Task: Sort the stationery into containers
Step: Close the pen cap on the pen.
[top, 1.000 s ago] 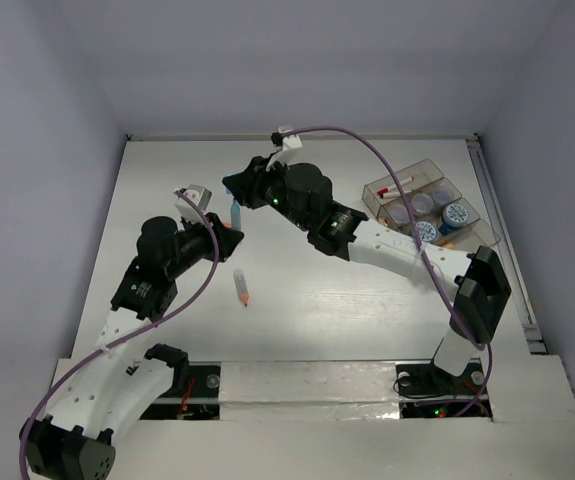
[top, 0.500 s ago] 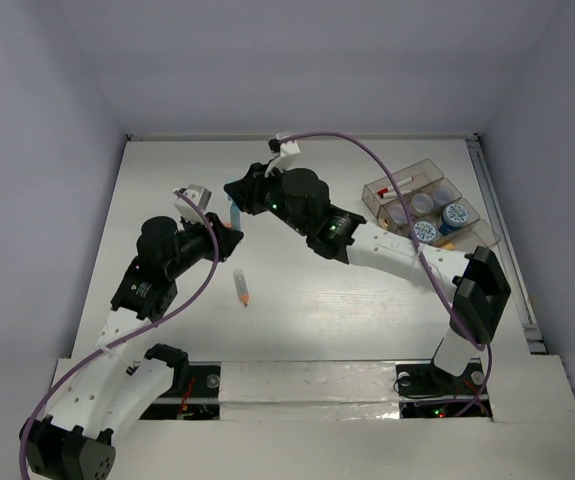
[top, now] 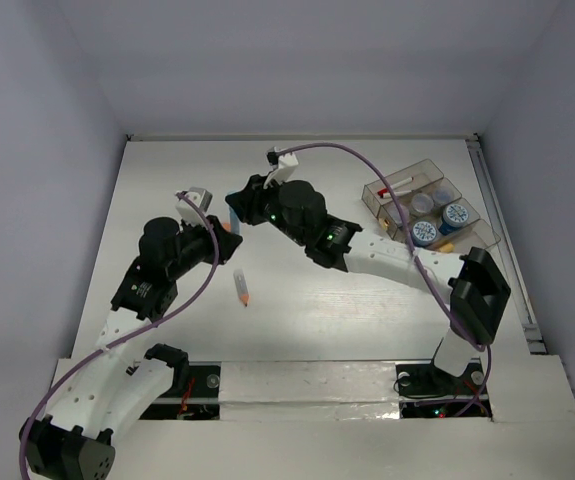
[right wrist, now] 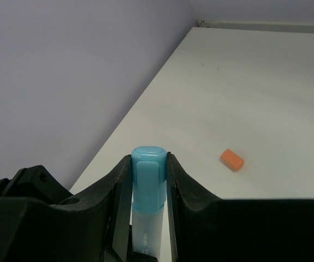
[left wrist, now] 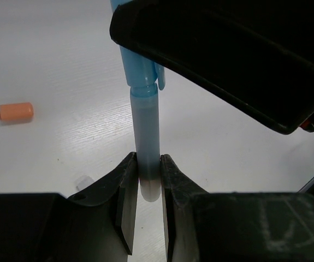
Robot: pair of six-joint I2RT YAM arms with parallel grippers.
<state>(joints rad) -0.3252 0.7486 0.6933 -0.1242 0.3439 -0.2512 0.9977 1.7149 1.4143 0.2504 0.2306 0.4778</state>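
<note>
While the left claw [left wrist: 146,183] is pinching the bottom end of the light-blue marker [left wrist: 146,128] and the right claw [right wrist: 147,169] is clamping its cap over the worktop [top: 317,310], well apart from the tray [top: 435,170], both should, I judge, be working straight along the barrel so it is not bending sideways. One orange stub [left wrist: 16,111] and one orange-tipped stick [top: 241,287] are lying on the worktop. At least three round-lidded jars [top: 455,215] and one red stick [top: 392,190] are sitting in the tray.
</note>
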